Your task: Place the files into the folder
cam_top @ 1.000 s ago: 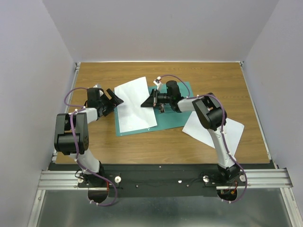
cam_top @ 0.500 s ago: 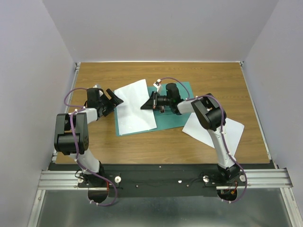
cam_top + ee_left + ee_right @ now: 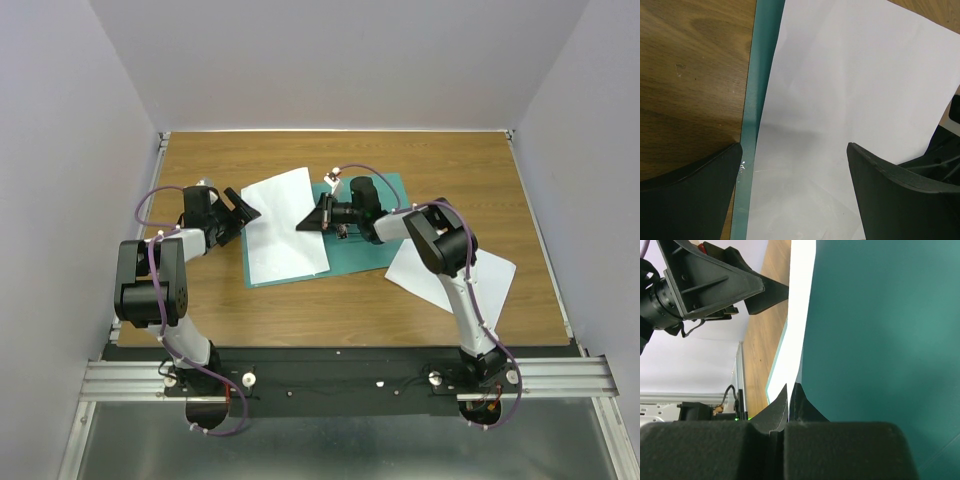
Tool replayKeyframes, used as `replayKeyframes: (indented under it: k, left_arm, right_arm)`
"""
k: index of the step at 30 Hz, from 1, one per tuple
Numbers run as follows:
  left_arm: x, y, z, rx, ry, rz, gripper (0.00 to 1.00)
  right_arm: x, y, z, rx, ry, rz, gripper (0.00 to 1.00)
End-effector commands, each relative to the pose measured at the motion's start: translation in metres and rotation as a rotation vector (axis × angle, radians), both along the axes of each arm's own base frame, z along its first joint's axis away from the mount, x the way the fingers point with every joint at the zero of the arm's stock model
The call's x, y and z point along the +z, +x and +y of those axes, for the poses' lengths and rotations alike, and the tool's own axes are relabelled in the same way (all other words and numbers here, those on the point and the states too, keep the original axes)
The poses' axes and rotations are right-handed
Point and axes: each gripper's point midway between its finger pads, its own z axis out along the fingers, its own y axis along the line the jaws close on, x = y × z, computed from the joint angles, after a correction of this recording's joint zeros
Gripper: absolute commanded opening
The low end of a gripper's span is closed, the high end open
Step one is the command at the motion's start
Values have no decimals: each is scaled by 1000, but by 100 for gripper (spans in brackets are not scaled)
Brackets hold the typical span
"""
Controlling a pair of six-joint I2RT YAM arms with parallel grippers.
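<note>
The teal-green folder (image 3: 372, 238) lies flat mid-table. One white sheet (image 3: 285, 225) lies slanted over its left part. My right gripper (image 3: 311, 220) is shut on that sheet's right edge. In the right wrist view the fingertips (image 3: 791, 399) pinch the thin white edge (image 3: 801, 315) beside the teal surface (image 3: 880, 330). My left gripper (image 3: 244, 206) is open at the sheet's left edge. In the left wrist view the sheet (image 3: 850, 100) and a strip of folder (image 3: 757, 100) lie between its spread fingers (image 3: 690, 200). The second white sheet (image 3: 452, 278) lies on the table at the right, partly under my right arm.
The wooden table (image 3: 300, 310) is walled in by grey panels at left, right and back. A purple cable (image 3: 365, 165) loops above the right wrist. The black mounting rail (image 3: 340, 375) runs along the near edge.
The right gripper and the sheet it holds have shifted slightly to the left over the folder. The left arm has not moved.
</note>
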Motion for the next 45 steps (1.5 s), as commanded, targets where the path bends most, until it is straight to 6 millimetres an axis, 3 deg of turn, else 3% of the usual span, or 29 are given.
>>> replayKeyframes:
  k: [1, 15, 45]
  left_arm:
    - [-28, -26, -4, -9, -18, 121, 96]
    - [-28, -26, -3, -8, -20, 120, 96]
    - [-28, -26, -3, -1, -19, 125, 96]
  right_arm:
    - [-3, -5, 5, -10, 6, -3, 1]
    - [-7, -9, 11, 6, 20, 13, 1]
    - [-18, -20, 4, 0, -4, 49, 1]
